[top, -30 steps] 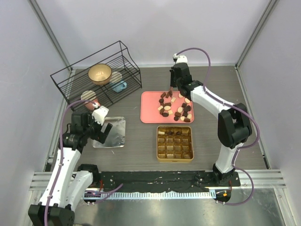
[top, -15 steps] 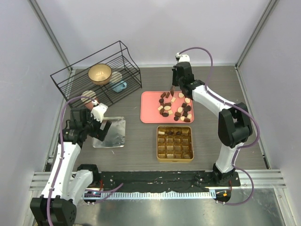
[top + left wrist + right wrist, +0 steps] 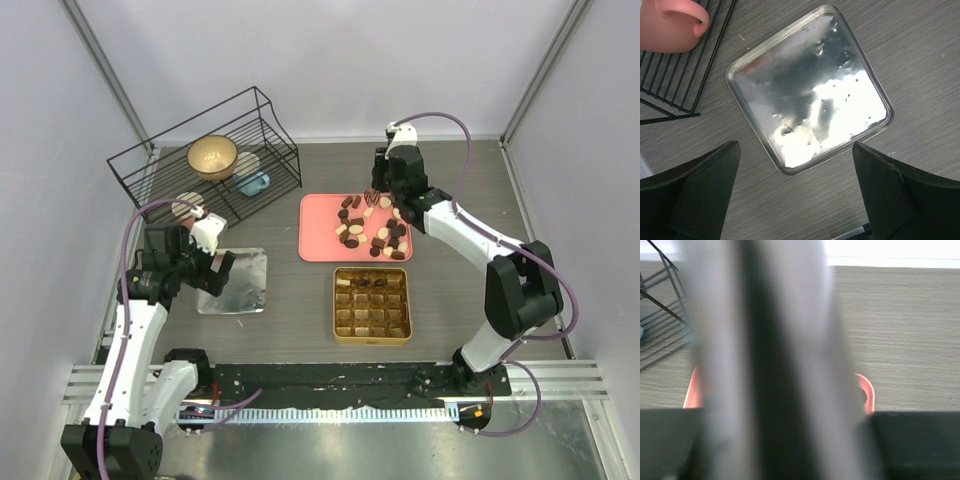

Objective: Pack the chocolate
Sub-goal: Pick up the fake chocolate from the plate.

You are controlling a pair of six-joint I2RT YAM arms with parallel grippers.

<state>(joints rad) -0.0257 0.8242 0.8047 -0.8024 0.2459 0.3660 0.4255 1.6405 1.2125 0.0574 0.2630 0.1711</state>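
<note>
Right gripper moved along the far rim of the pink tray; left gripper idle

Within the last second the right gripper (image 3: 377, 192) has slid a little to its right above the far edge of the pink tray (image 3: 318, 240), its arm swinging outward. Its jaws are parted, but how far and whether they are opening cannot be told, since its own camera shows only a blurred grey and dark shape. The chocolate (image 3: 378, 232) lies heaped on the tray just on the near side of this gripper, with a few pieces already in the gold tin (image 3: 372, 338) further toward the arm's base. The left gripper (image 3: 794, 150) has shifted only slightly and hangs wide open above the silver tray (image 3: 810, 90). Judged from this, a pick is being lined up and most of the packing remains
</note>
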